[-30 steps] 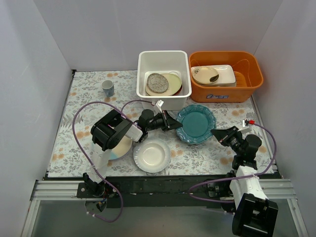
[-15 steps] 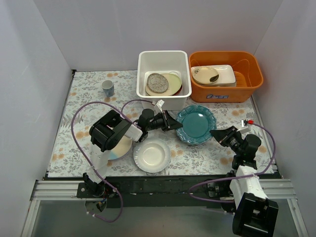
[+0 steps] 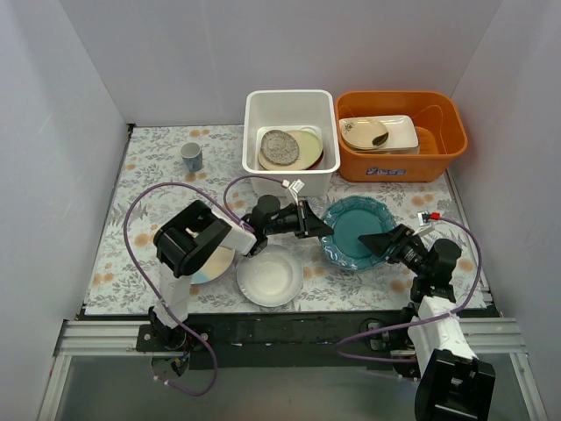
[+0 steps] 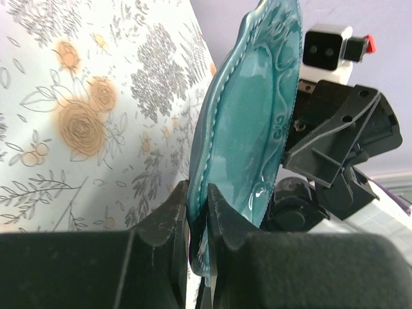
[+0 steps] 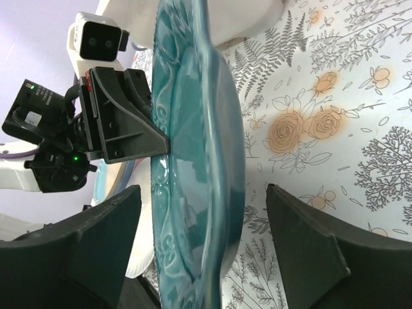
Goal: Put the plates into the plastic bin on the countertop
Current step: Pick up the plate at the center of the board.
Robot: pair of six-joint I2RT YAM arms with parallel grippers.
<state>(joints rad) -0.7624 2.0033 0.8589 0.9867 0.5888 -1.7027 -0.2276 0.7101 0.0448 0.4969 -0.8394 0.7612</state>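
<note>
The teal plate (image 3: 355,230) sits between the two arms, just in front of the bin (image 3: 254,132) and tilted, with its left side raised. We cannot tell whether its right edge touches the table (image 3: 149,175). The left tool (image 4: 197,205) is pinched narrow on the plate's left rim, so it alone holds the plate. The right tool (image 5: 199,193) stands wide, one jaw on either side of the right rim and neither pressing on it.

We judge the step in hand to be carrying this plate to the bin, with the grip now resting on the left arm only. The bin already holds a stack (image 3: 294,149) of plates leaning toward its right wall.

For the next move, the right tool should back clear of the rim without nudging it. The left arm then needs to lift the plate over the bin's near wall and lower it onto the stack before letting go. A one-sided rim grip on a glazed plate may slip or swing, so the move calls for a slow, level carry.

Two plates wait on the table: a white plate (image 3: 271,274) at the near edge and a pale plate (image 3: 217,263) partly hidden under the left arm.
</note>
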